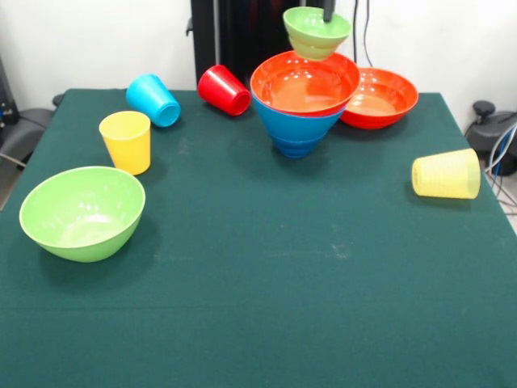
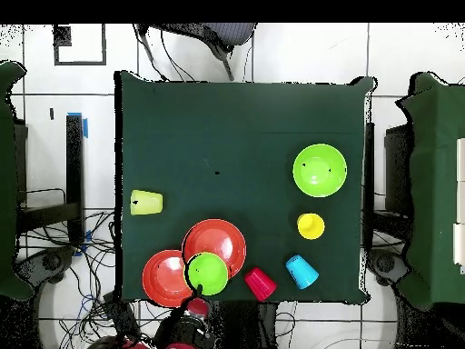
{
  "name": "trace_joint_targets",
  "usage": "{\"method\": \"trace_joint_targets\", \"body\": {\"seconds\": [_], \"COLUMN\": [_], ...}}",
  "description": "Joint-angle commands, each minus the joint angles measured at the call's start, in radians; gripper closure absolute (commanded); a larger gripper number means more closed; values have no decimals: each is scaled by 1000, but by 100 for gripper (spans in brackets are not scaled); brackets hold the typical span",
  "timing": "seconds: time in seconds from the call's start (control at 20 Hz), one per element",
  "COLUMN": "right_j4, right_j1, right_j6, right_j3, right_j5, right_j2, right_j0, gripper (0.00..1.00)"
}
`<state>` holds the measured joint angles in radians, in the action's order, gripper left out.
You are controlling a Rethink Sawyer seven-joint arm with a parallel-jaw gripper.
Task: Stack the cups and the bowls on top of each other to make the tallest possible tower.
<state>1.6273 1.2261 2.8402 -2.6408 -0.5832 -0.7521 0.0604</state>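
My gripper (image 1: 329, 11) comes down at the top edge and is shut on the rim of the small green bowl (image 1: 317, 31). It holds the bowl just above the tower (image 1: 300, 101), a wide orange-red bowl (image 1: 305, 81) nested in the big blue bowl (image 1: 296, 129). In the overhead view the small green bowl (image 2: 208, 274) overlaps the edge of that orange-red bowl (image 2: 216, 244). The second orange-red bowl (image 1: 381, 99) sits beside the tower. The big green bowl (image 1: 82, 212) stands near left. The small dark blue bowl is under the big blue bowl.
The red cup (image 1: 224, 90) and the light blue cup (image 1: 153, 99) lie on their sides at the far left. The opaque yellow cup (image 1: 126, 141) stands upright near them. The ribbed pale yellow cup (image 1: 446, 174) lies at the right edge.
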Motion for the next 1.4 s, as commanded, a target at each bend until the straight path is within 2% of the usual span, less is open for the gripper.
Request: {"method": "trace_joint_targets", "body": {"seconds": [0.05,0.3,0.55,0.75,0.95,1.25,1.4], "right_j4": [30,27,52,74,75,173,180], "right_j1": [32,46,56,25,-20,-64,-72], "right_j6": [135,110,119,154,110,161,157], "right_j3": [71,80,100,135,161,160,167], "right_j5": [158,230,250,232,207,145,146], "right_j2": [27,36,65,84,87,92,97], "right_j0": [-30,-56,-62,-57,-79,-71,-74], "gripper": [100,100,100,100,100,100,100]}}
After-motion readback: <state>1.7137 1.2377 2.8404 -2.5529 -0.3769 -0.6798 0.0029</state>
